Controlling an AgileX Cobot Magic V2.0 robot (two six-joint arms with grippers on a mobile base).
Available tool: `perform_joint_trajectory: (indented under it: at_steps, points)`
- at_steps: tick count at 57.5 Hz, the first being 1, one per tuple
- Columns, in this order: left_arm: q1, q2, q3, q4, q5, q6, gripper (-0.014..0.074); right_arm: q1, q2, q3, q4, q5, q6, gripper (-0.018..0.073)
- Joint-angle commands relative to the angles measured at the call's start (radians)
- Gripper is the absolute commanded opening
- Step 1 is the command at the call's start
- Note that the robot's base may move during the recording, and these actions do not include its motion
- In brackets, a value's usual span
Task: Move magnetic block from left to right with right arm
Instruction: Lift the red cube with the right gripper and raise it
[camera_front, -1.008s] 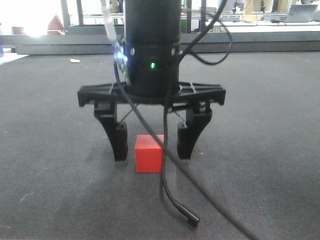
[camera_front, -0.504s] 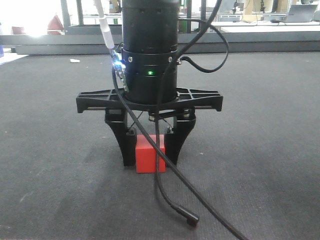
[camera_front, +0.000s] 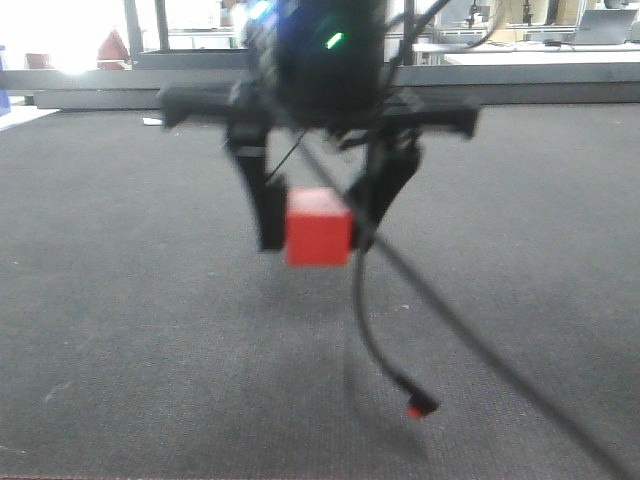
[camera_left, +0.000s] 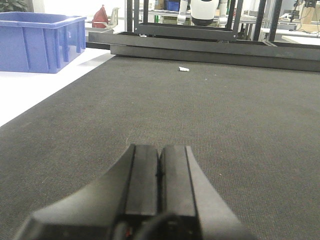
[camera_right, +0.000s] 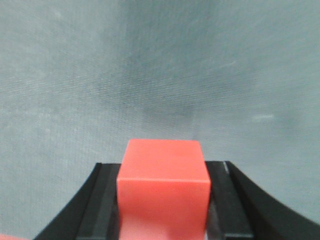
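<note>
front view: your right gripper (camera_front: 318, 238) hangs above the dark mat (camera_front: 120, 330), well in from its edges. its two black fingers (camera_front: 268, 215) are closed in on the magnetic block (camera_front: 318, 226), one against each side. the red cube is clear of the mat, held in the air with nothing under it. the picture is blurred here, so finer detail is lost. a black cable (camera_front: 365, 320) droops from the arm past the block, and its red-tipped end hangs just above the mat. a green light (camera_front: 333, 40) glows on the wrist body.

left wrist view: your left gripper (camera_left: 160, 170) sits low over the mat (camera_left: 240, 115), its jaws pressed flat together with nothing between them. a small white scrap (camera_left: 184, 69) lies near the mat's far edge. a blue bin (camera_left: 40, 40) stands on the pale floor off the far left corner.

right wrist view: the magnetic block (camera_right: 163, 175) fills the gap of the right gripper (camera_right: 162, 200), a black finger (camera_right: 97, 205) tight on either side. the mat (camera_right: 160, 65) below is out of focus.
</note>
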Motion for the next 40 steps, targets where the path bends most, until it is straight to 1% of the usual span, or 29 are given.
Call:
perform_joint_trajectory:
  at_steps: [1,5,8,17,22,27,33,36,40]
  points:
    - [-0.008,-0.009,0.008,-0.003,-0.084,-0.007,-0.0126,-0.055,-0.123,0.052,-0.032,-0.047,-0.085,0.0277]
    - [-0.008,-0.009,0.008,-0.003,-0.084,-0.007,-0.0126,-0.093,-0.171,0.108,-0.026,-0.068,-0.151,0.0277]
    - [-0.008,-0.009,0.008,-0.003,-0.084,-0.007,-0.0126,-0.132,-0.215,0.160,-0.020,-0.086,-0.228,0.0277]
    - [-0.008,-0.009,0.008,-0.003,-0.084,-0.007,-0.0126,-0.271,-0.350,0.317,0.013,-0.168,-0.416,0.0277]
    - [-0.008,-0.009,0.008,-0.003,-0.084,-0.007,-0.0126,-0.379,-0.436,0.415,0.023,-0.247,-0.498,0.0277]
    - [-0.008,-0.009,0.008,-0.003,-0.084,-0.007,-0.0126,-0.465,-0.515,0.505,0.023,-0.342,-0.558,0.0277]
    - [-0.008,-0.009,0.008,-0.003,-0.084,-0.007,-0.0126,-0.584,-0.613,0.612,0.023,-0.463,-0.690,0.0277]
    - [-0.008,-0.009,0.008,-0.003,-0.084,-0.007,-0.0126,-0.630,-0.667,0.667,0.031,-0.517,-0.751,0.0277]
    - [-0.008,-0.009,0.008,-0.003,-0.084,-0.007,-0.0126,-0.680,-0.725,0.723,0.039,-0.590,-0.793,0.0277]
